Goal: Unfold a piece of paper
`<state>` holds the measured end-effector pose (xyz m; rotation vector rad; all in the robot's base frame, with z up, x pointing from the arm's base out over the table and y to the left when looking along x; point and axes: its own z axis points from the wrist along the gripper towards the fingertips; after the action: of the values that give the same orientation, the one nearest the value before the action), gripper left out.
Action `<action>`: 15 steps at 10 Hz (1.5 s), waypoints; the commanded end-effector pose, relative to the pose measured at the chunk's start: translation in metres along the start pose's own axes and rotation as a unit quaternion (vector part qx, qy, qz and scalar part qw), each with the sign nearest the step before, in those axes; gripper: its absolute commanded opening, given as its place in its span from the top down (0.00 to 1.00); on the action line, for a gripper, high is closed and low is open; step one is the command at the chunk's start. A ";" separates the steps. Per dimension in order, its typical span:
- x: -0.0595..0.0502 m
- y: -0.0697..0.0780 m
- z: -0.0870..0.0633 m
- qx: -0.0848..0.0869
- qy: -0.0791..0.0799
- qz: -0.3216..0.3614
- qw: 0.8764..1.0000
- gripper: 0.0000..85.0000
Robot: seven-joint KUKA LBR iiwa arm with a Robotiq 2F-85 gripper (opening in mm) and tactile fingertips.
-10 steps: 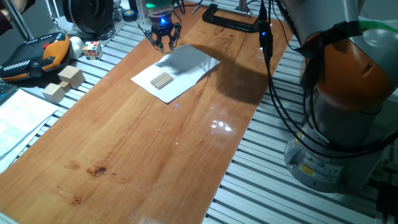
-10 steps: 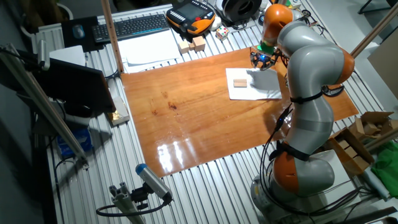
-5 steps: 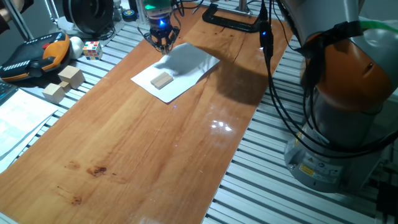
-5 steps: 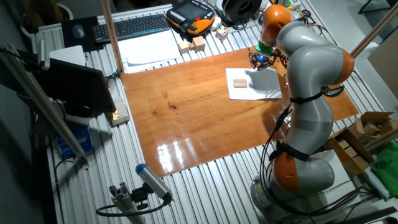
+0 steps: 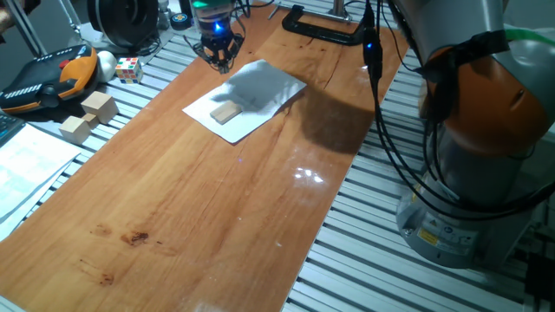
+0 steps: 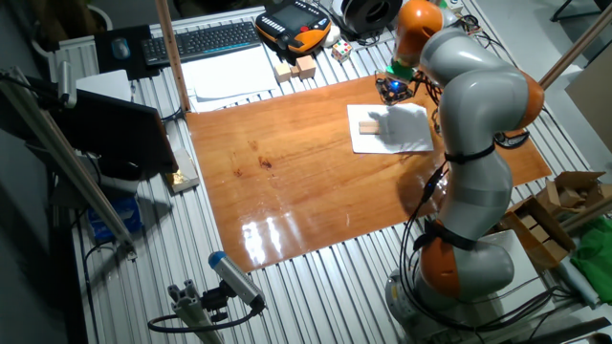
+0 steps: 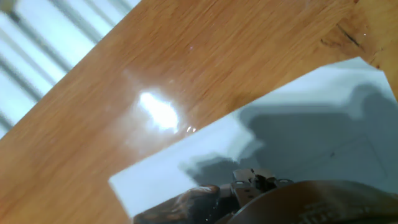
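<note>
The piece of paper (image 5: 251,94) lies on the wooden tabletop, white with a grey shadow on it. It also shows in the other fixed view (image 6: 397,131) and fills the lower right of the hand view (image 7: 292,137). A small tan wooden block (image 5: 225,113) rests on its near left part. My gripper (image 5: 220,61) is at the paper's far left edge, its fingers drawn together above it. In the hand view the fingertips (image 7: 249,185) hang above the sheet.
A black clamp (image 5: 319,26) lies at the table's far edge. Three wooden blocks (image 5: 87,117), a Rubik's cube (image 5: 128,68) and an orange-black pendant (image 5: 48,78) sit to the left. Printed sheets (image 5: 26,160) lie at the left edge. The arm's base (image 5: 468,165) stands to the right.
The fingers went from spread to closed at the paper's far left edge. The gripper then moved a little up and to the left.
</note>
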<state>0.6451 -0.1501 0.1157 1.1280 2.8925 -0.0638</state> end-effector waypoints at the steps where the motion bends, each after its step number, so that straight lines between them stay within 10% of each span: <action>1: 0.005 0.002 -0.002 -0.002 0.002 -0.006 1.000 0.98; 11: 0.010 0.001 -0.010 -0.011 0.009 -0.029 0.999 0.98; 15: 0.010 0.001 -0.010 -0.024 -0.018 -0.010 1.000 0.98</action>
<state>0.6386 -0.1423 0.1250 1.0837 2.8584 -0.0172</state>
